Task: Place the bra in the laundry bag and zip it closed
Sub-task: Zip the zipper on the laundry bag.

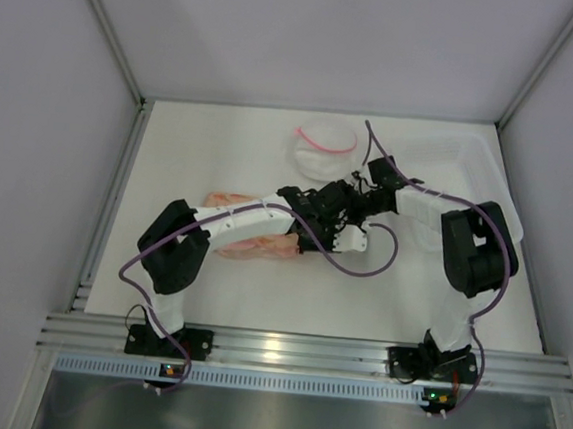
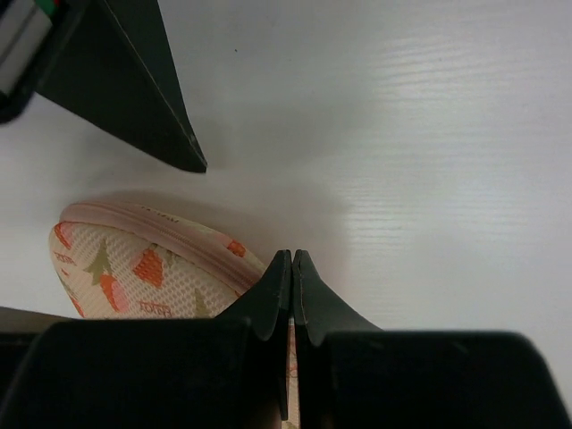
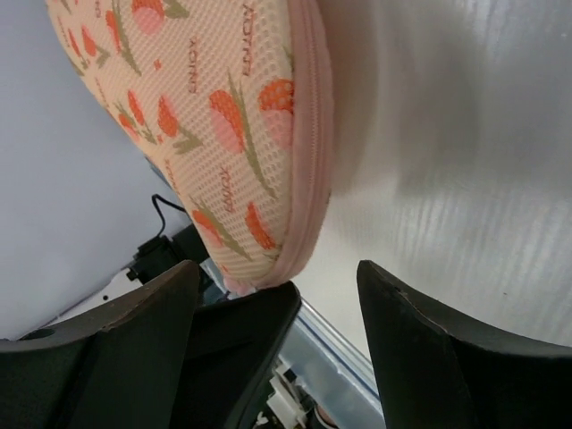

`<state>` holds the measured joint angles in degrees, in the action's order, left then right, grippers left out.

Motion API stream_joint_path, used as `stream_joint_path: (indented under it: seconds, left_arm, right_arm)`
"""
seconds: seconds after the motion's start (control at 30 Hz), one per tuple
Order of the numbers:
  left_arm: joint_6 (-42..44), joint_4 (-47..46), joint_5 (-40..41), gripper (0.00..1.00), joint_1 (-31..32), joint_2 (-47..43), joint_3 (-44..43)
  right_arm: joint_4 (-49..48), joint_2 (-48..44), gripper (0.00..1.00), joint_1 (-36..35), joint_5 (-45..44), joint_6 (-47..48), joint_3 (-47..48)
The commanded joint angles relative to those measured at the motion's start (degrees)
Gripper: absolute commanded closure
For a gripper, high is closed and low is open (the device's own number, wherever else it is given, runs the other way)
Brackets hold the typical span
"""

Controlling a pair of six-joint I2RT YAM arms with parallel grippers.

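1. Over the middle of the white table (image 1: 222, 149), both arms meet nose to nose above the laundry bag (image 1: 262, 246).
2. The bag lies left of centre, with one end raised off the table. The left arm stretches across it, so only its peach ends peek out either side.
3. Left tool (image 2: 292, 264): fingers pressed tight together, no gap between them. They sit right at the bag's pink rim. There's a thin peach sliver low between the fingers, but I can't tell whether they're pinching anything.
4. Right tool (image 3: 279, 277): jaws standing well apart, and the bag's rounded end dips down into the gap between them. Neither finger is touching the fabric that I can see.
5. From the right wrist, the bag's pink zip seam (image 3: 315, 134) runs along the edge and looks closed along the stretch in view. The red-orange flower print is plain on the mesh.
6. From the left wrist, one dark finger of the right tool hangs just above and left of the bag.
7. Farther back sits a white mesh pouch (image 1: 324, 148) with a pink rim, well apart from the bag. A clear plastic tray (image 1: 462, 155) rests at the back right.
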<state>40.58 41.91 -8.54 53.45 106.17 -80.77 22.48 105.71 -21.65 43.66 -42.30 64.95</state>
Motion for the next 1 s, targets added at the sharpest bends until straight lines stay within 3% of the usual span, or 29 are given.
stream_joint_path:
  seconds: [0.0, 0.07, 0.1, 0.27, 0.3, 0.37, 0.97]
  left_arm:
    - [-2.43, -2.89, -1.22, 1.00, -0.10, 0.35, -3.16]
    - [-2.69, -2.89, -1.22, 1.00, -0.10, 0.44, -3.60]
    - [-2.78, -2.89, -1.31, 1.00, -0.10, 0.53, -3.78]
    - [-2.96, -2.97, -1.74, 1.00, -0.10, -0.17, -3.17]
    - [-2.70, -2.80, -2.01, 1.00, -0.10, -0.70, -2.90]
    - [-2.17, -2.80, -2.36, 1.00, -0.10, -1.40, -1.94]
    - [12.40, 6.76, -5.35, 1.00, 4.64, -20.21, 24.07]
  right_arm:
    - [-5.60, 0.98, 0.28, -1.64, 1.69, -4.01, 3.60]
    - [-5.60, 2.21, 0.35, -1.99, 1.60, -4.36, 4.57]
    - [-6.21, 2.65, 0.45, -2.43, 1.78, -4.54, 5.01]
    - [-6.39, 5.20, 0.68, -3.40, 2.31, -3.31, 5.63]
    - [-6.31, 5.38, 0.89, -3.49, 2.66, -2.62, 5.98]
    - [-4.30, 5.73, 1.00, -3.40, 1.70, -0.86, 6.85]
    - [4.77, 10.92, 1.00, -1.03, -1.91, 11.45, 16.69]
